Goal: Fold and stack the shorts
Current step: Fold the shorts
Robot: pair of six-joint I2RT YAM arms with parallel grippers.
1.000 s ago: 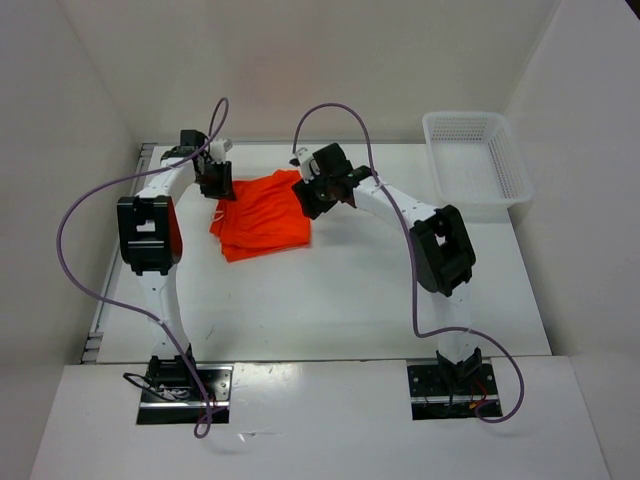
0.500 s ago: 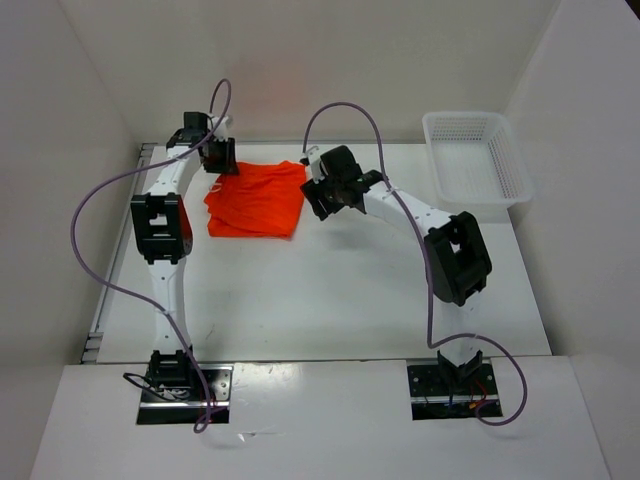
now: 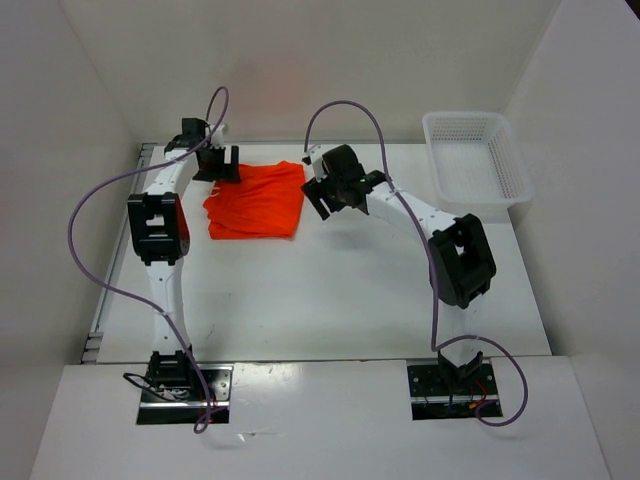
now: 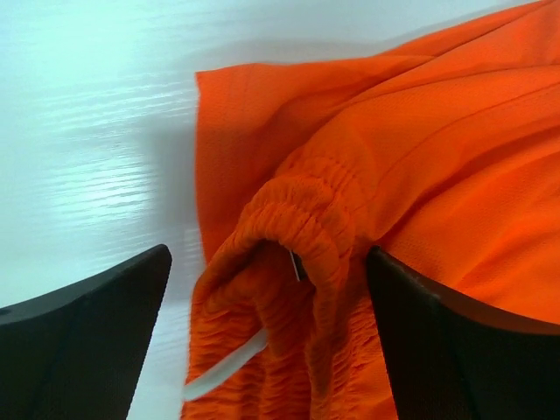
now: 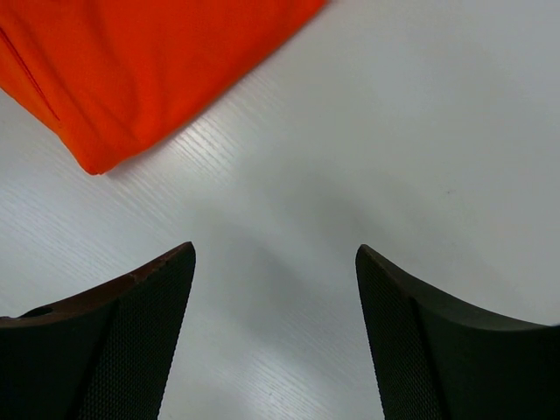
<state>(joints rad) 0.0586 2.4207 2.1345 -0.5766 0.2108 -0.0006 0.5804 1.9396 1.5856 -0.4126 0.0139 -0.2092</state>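
Shorts [image 3: 257, 200] noted folded flat nr far-left corner of surface [image 3: 330, 300], long axis judged approx L-R. Left end effector [image 3: 216, 165] spread wide, nothing gripped, over waistband [image 4: 297, 219]; nearer arm. Right end effector [image 3: 328, 197] spread, empty, just off shorts' R edge.

Top external: high behind the arm bases [image 3: 185, 378], looked down on the whole worktop [image 3: 330, 290]. Left wrist: sat close over the shorts [image 4: 437, 175]; right wrist: close above bare worktop. All three shared the shorts.

white table [image 3: 330, 290] — orange shorts [image 3: 258, 200], mesh basket [image 3: 484, 205] on it
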